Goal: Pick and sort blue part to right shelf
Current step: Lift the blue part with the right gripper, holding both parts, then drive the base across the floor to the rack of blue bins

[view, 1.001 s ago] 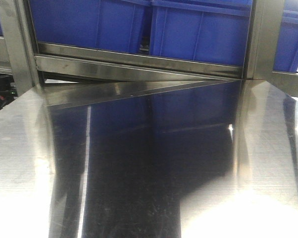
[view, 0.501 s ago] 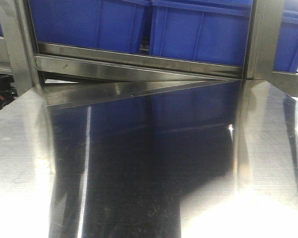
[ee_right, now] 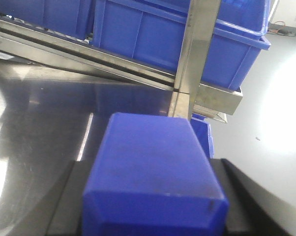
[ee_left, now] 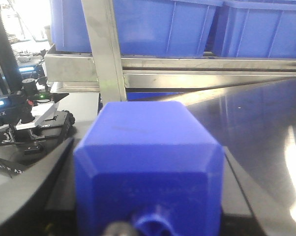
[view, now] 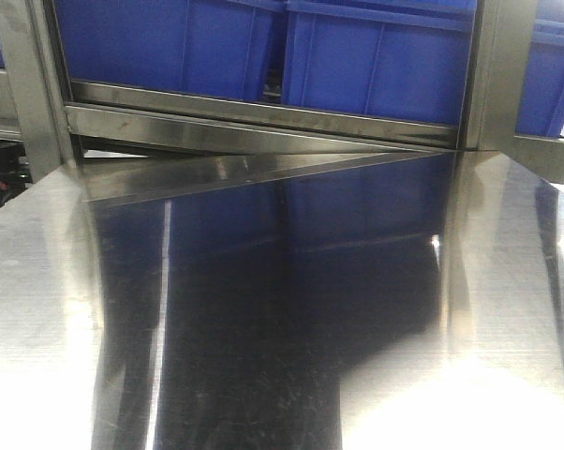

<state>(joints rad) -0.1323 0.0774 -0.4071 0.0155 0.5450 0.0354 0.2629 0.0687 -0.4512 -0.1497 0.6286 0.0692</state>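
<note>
Carrying step: right gripper (ee_right: 153,216) clamps the blue part (ee_right: 150,167), left gripper (ee_left: 148,211) clamps a blue block (ee_left: 148,157); next, reach the upper-right shelf (ee_right: 199,49).

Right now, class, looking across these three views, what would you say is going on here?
Each arm seems to be carrying a blue piece. The left gripper appears closed on a blue part with a round stub, and the right gripper on a plain blue block. Both face the steel rack holding blue bins, beside the shiny steel table. Neither piece is shelved yet, and the front view shows neither arm.
</note>
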